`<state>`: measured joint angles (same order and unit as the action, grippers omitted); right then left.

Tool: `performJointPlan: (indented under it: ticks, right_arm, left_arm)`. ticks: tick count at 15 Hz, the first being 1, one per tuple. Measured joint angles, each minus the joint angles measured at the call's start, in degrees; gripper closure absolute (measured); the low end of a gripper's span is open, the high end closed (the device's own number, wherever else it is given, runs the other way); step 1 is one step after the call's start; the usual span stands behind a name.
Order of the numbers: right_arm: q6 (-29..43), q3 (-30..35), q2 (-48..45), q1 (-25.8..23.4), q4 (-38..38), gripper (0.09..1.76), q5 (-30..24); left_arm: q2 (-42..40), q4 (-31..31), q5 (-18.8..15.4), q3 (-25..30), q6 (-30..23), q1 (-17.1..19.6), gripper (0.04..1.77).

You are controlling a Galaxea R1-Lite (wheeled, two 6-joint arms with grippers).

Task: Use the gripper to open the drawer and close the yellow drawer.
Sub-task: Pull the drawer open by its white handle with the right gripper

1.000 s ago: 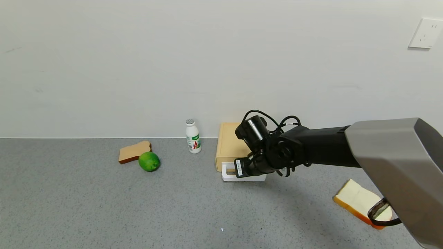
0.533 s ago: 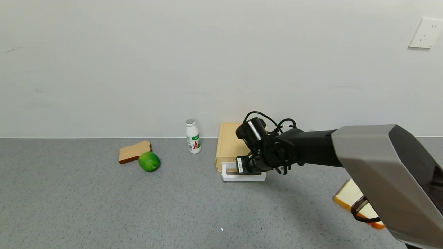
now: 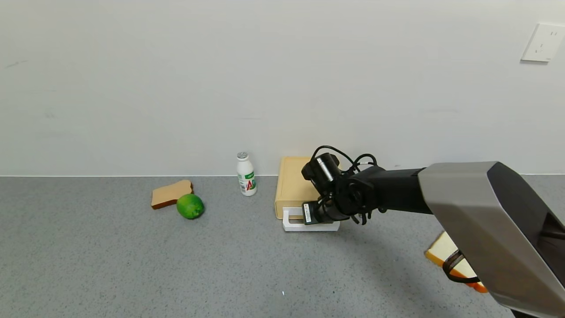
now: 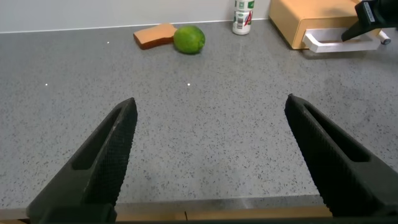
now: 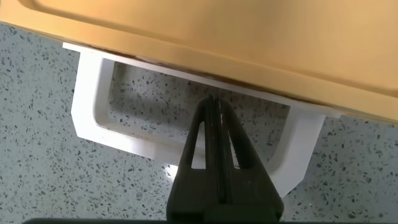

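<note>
The pale yellow drawer (image 3: pixel 293 185) sits in its low box by the wall, and its white loop handle (image 3: pixel 289 224) faces me. It looks pushed in. My right gripper (image 3: pixel 316 218) is shut and empty. In the right wrist view the closed right gripper (image 5: pixel 213 107) pokes down inside the white handle (image 5: pixel 118 138), just in front of the yellow drawer front (image 5: pixel 224 37). My left gripper (image 4: pixel 211 127) is open and empty, well above the near table edge, far from the drawer (image 4: pixel 311 22).
A white bottle (image 3: pixel 246 175) stands left of the box. A green lime (image 3: pixel 190 206) and a brown bread slice (image 3: pixel 170 193) lie farther left. A pale bread slice (image 3: pixel 448 254) lies at the right under my right arm. The wall is close behind the box.
My right arm has reached a little farther in and lower, bringing the shut gripper closer to the drawer front inside the handle loop. The drawer has not visibly moved.
</note>
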<state>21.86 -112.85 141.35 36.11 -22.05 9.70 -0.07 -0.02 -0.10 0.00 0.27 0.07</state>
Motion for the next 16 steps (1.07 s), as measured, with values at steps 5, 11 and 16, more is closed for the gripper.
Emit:
performJointPlan:
  ticks: [5,11,16]
  right_arm:
    - [0.00,-0.16,0.49,0.35,-1.62,1.73,-0.41]
    - [0.68,-0.55,0.29,1.16,-6.22,1.73,-2.21]
    - [2.80,-0.55,-0.41,2.19,-10.98,1.73,-3.47]
  left_arm:
    - [0.00,-0.02,0.00,0.00,-0.02,0.00,0.09]
    - [0.00,0.00,0.00,0.00,0.00,0.00,0.09]
    - [0.00,0.02,0.00,0.00,-0.02,0.00,0.09]
